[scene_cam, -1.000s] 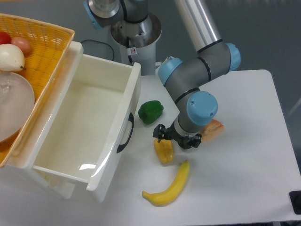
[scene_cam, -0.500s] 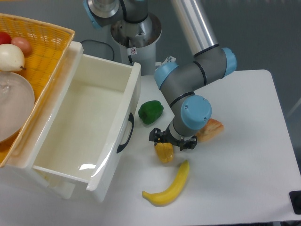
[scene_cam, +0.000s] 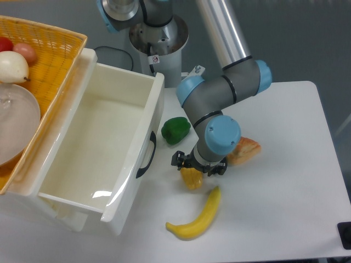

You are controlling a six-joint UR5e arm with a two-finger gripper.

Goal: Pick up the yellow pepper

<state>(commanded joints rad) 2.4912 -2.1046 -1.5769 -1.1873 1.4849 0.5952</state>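
Observation:
The yellow pepper (scene_cam: 192, 178) lies on the white table, just below the green pepper (scene_cam: 175, 129) and above the banana (scene_cam: 198, 216). My gripper (scene_cam: 198, 166) hangs directly over the yellow pepper and hides its upper part. The black fingers stand open on either side of the pepper's top. I cannot see them touching it.
An open white drawer (scene_cam: 90, 145) with a black handle stands at the left, close to the peppers. A yellow basket (scene_cam: 55, 44) with fruit and a bowl sits behind it. An orange-pink food piece (scene_cam: 245, 150) lies right of the gripper. The robot base (scene_cam: 159, 38) is at the back.
The gripper has moved left and slightly down, from partly over the yellow pepper to more centred over it. The pepper and other objects have not moved.

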